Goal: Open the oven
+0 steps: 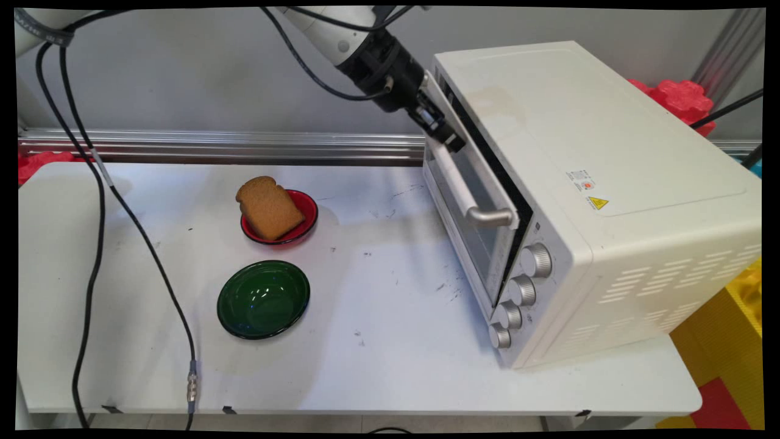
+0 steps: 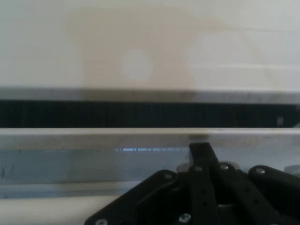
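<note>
Standing at the table's [image 1: 378,378] right end, a white toaster oven [image 1: 585,201] serves as landmark. To its left a green bowl [image 1: 263,299] is seen nearest, and beyond it a red bowl [image 1: 304,202] bearing a slice of bread [image 1: 268,207]. At the top edge of the oven door [image 1: 469,207], slightly ajar, the gripper [image 1: 442,131] is pressed, fingers drawn together.

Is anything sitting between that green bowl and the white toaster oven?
No. In the main view, only bare, scuffed white table lies between the dark green bowl and the white toaster oven.
</note>
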`<state>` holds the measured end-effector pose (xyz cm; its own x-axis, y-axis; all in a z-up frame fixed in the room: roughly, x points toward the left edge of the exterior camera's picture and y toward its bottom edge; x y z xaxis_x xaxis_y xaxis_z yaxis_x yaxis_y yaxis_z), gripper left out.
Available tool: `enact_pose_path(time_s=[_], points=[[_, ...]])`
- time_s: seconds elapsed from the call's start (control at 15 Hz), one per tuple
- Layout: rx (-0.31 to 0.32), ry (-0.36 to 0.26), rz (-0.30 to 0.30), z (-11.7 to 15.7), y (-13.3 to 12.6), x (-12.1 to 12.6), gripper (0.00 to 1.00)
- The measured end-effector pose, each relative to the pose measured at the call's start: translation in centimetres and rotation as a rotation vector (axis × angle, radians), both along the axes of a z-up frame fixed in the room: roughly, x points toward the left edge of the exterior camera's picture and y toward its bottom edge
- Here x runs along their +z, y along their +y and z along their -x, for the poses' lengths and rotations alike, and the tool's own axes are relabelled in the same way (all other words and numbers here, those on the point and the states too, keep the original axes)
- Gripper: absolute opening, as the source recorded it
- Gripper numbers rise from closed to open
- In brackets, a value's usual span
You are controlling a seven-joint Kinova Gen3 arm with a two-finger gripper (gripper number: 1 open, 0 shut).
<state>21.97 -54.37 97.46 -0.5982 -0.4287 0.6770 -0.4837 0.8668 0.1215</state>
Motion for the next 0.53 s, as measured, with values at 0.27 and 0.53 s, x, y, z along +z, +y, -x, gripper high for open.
enact_pose_path(time_s=[0.27,0.53], points=[[-0.007,-0.047,-0.014,-1.9,1.0,-0.8,0.00],[-0.006,-0.077,-0.025,-3.6,1.8,-1.4,0.00]])
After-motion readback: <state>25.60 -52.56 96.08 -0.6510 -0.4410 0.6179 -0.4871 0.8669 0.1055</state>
